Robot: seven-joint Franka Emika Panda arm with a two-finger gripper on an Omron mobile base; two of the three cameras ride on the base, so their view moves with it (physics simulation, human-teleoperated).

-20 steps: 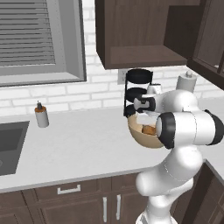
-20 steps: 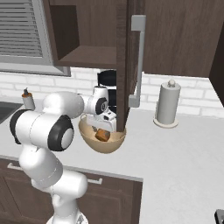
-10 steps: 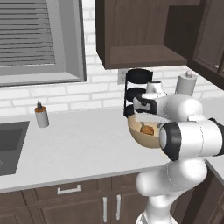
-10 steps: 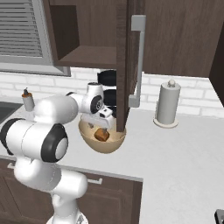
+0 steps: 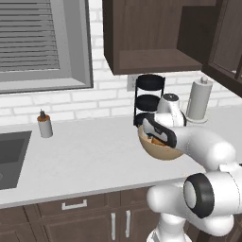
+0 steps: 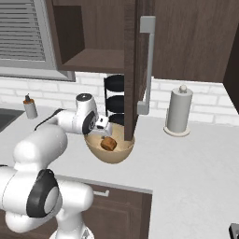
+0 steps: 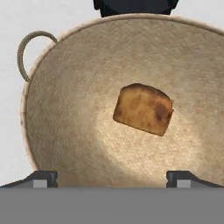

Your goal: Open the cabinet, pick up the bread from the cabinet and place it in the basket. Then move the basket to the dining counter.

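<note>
Now the wide, empty hand (image 7: 112, 177) hovers over the bread (image 7: 143, 109) in the basket (image 7: 65, 109); a careless descent could tip it.

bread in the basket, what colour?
Golden-brown bread, darker at the crust; clearest in the hand view, lying in the tan basket.

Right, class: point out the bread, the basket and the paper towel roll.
bread (image 7: 143, 109), hand view, middle of its brown crust.
basket (image 7: 65, 109), hand view, bare woven inner wall.
paper towel roll (image 6: 179, 111), right base view, middle of its side.
</note>
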